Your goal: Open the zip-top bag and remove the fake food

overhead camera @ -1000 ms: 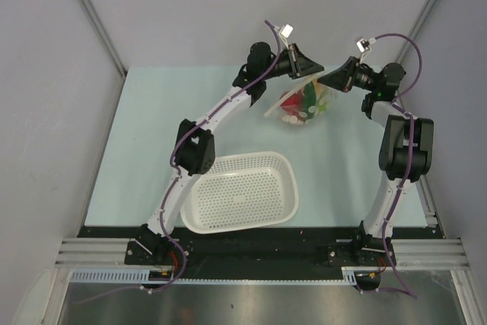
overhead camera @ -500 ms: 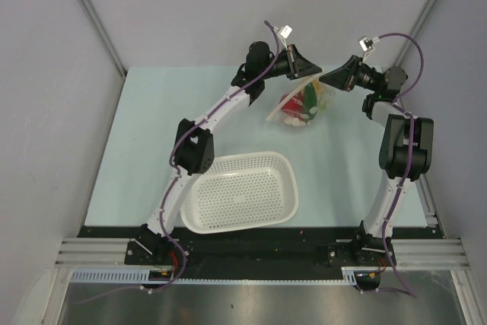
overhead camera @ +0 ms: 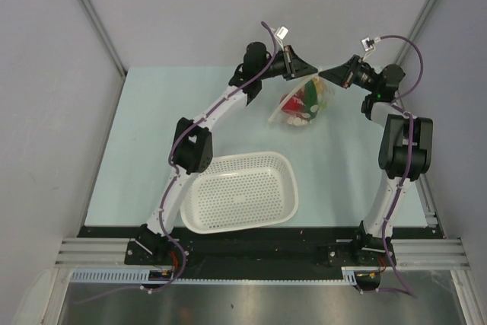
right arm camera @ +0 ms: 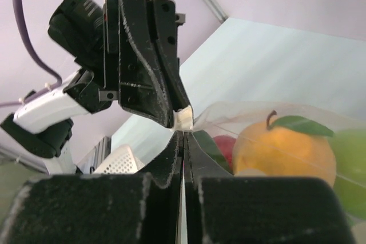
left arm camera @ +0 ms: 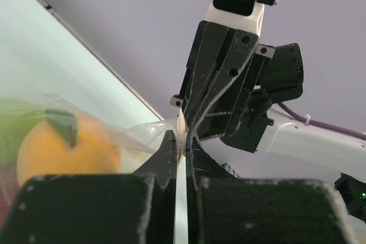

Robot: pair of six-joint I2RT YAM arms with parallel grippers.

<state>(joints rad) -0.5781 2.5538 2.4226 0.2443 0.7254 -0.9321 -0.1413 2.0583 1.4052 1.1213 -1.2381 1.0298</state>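
**Clear, floppy plastic zip-top bag (overhead camera: 301, 109): one lip pinched, the other still to grip before the pull-apart**

Bag is at the far middle of the pale green table (overhead camera: 152, 135), beyond the white perforated plastic basket (overhead camera: 240, 192), with its mouth raised between the arms. Jaws of the left gripper (left arm camera: 182, 140) are closed to a sliver on one lip of film. The right gripper (right arm camera: 183, 136) is shut beside it with no film seen between its fingers, tips nearly meeting. Fake food inside: orange fruit with green leaf (right arm camera: 283, 151), a red piece (right arm camera: 225, 143), green ones. Cannot tell whether the zip has begun to part.

Judgement: grip the opposite lip with the right gripper, then draw the grippers straight apart, slow and level, so the strip peels open. Risks: thin film slipping from the pads, and the load dragging the bag sideways.
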